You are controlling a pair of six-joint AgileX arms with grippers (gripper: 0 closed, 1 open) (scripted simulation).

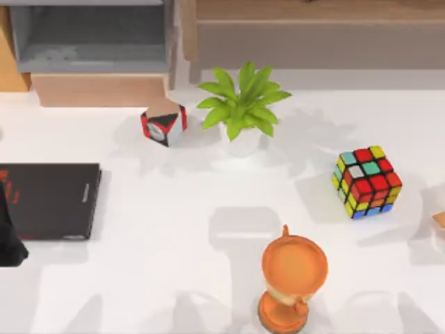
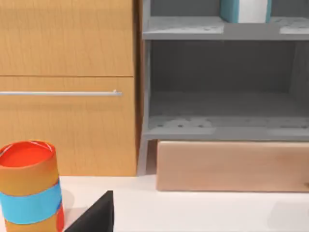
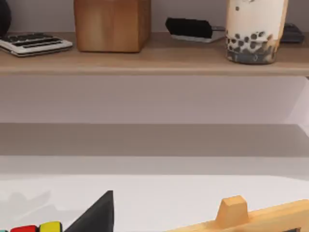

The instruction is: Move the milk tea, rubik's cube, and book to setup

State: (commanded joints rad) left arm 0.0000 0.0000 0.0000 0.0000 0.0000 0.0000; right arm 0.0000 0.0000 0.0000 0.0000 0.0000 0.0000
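The rubik's cube (image 1: 367,181) sits on the white surface (image 1: 174,229) toward the right side, turned at an angle so one corner faces forward, its black-edged faces showing red, yellow, teal, white and blue stickers. The milk tea (image 3: 254,30) stands upright on a wooden shelf (image 3: 154,60), a clear cup of creamy drink with dark pearls at the bottom. The book (image 2: 245,10), teal-covered with white page edges, stands on the upper grey shelf (image 2: 193,30).

I see a white bench (image 1: 174,278) under soft light, faint shadows across it. Behind it stands a grey open shelf unit (image 2: 222,96) beside a wooden cabinet (image 2: 67,87) with a metal handle (image 2: 58,93). A long wooden shelf (image 3: 154,60) runs along a pale wall (image 3: 154,99).
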